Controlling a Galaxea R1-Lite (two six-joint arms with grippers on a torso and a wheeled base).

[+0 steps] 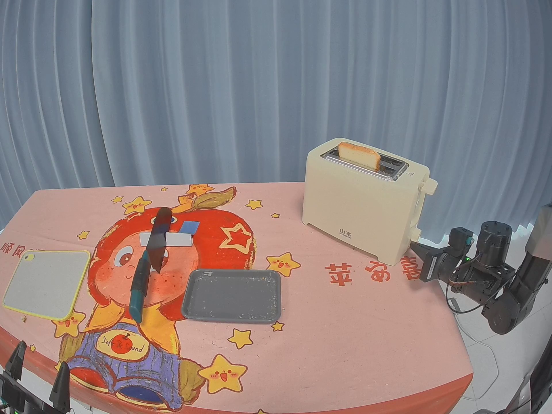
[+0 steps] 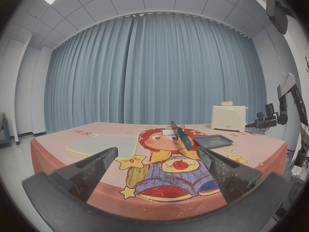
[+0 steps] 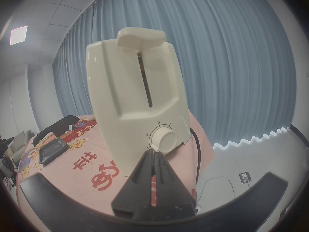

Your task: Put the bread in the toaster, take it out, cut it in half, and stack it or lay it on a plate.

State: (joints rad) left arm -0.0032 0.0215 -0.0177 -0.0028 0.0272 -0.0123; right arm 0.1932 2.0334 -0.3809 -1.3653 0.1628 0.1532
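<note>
Right hand (image 1: pixel 416 248), pinched together, sat beside the toaster (image 1: pixel 368 214); the bread (image 1: pixel 359 155) stood at its eleven o'clock, long axis ten-to-four, far from the spread-apart left hand (image 2: pixel 156 152).

Small numbers (image 3: pixel 159 122) ring the dial (image 3: pixel 163 139) on the toaster (image 3: pixel 135 91), right at the tips of the right gripper (image 3: pixel 154 152). Big red letters (image 3: pixel 104 178) on the tablecloth (image 3: pixel 64 168) lie beside that gripper. A tiny dark mark (image 1: pixel 345 233) sits on the toaster's front.

Glossy cream plastic toaster (image 1: pixel 365 202) on a matt printed tablecloth (image 1: pixel 356 329).
Its slot rim is bright metal; the bread (image 1: pixel 359 155) has a rough crust. The grey tray (image 1: pixel 232 295) is matt and speckled, the board (image 1: pixel 47 283) smooth plastic, the curtain (image 1: pixel 276 76) soft cloth.
</note>
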